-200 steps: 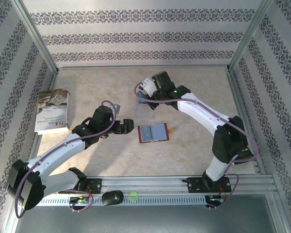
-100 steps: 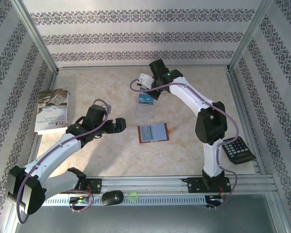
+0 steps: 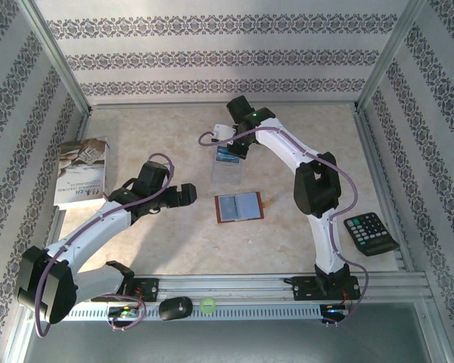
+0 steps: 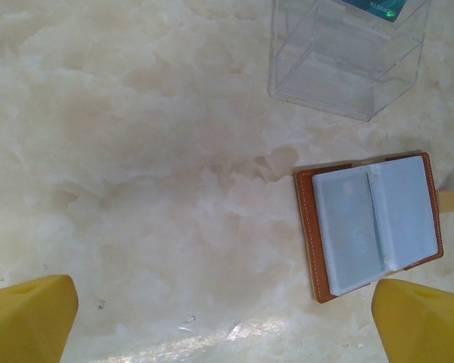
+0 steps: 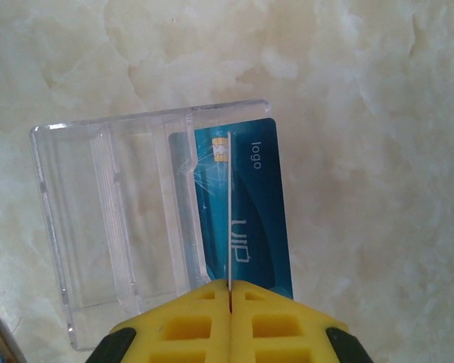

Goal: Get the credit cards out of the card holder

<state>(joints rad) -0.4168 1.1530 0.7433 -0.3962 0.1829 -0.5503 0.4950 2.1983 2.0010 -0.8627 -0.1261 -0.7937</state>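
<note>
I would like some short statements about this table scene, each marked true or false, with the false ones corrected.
1. The card holder lies open on the table. True.
2. The left gripper is shut on the card holder. False: it is open and holds nothing, and the holder lies free.
3. A blue credit card rests in the clear tray. True.
4. The right gripper is wide open. False: it is shut on a thin card, seen edge-on.
5. The calculator lies beside the booklet. False: they lie at opposite sides of the table.
</note>
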